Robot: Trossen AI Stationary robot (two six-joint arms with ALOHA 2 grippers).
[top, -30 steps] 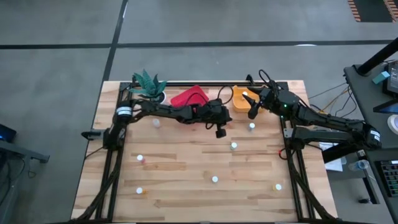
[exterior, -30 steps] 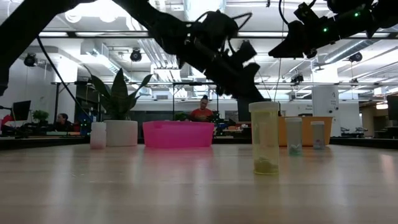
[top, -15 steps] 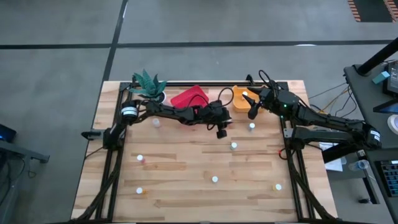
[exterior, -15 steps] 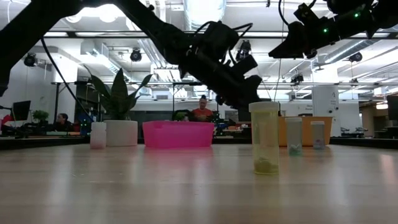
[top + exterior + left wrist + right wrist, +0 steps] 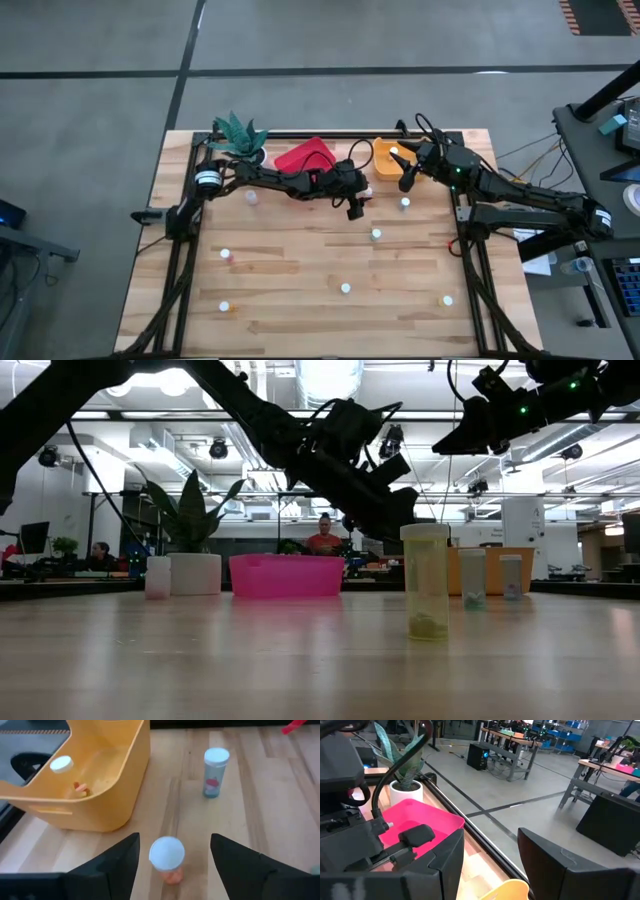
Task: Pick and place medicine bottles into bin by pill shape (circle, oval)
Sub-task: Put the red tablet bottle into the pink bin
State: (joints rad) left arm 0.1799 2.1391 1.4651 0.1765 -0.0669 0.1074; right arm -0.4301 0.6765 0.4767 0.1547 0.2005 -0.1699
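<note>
My left gripper [image 5: 175,840] is open near the middle of the far half of the table [image 5: 353,204]. A medicine bottle [image 5: 166,861] with a white cap and orange body stands on the wood between its fingers, apart from both. Ahead of it stands a bluish bottle [image 5: 215,772] [image 5: 405,203]. The orange bin [image 5: 95,780] [image 5: 384,160] holds one bottle [image 5: 61,764]. The pink bin [image 5: 305,157] sits left of the orange one. Other bottles [image 5: 375,234] [image 5: 345,288] [image 5: 225,255] stand scattered on the table. My right gripper [image 5: 404,178] [image 5: 490,845] hangs open above the orange bin.
A plant in a white pot [image 5: 238,135] [image 5: 195,572] stands at the far left corner. More bottles [image 5: 250,197] [image 5: 223,306] [image 5: 446,299] stand toward the left and near edges. In the low view a yellowish bottle [image 5: 426,580] is closest. People sit in the room beyond the table.
My left gripper has sunk a little toward the table and has opened, so its fingers now stand on either side of the orange-bodied bottle. The bottles and my right arm have kept still.
</note>
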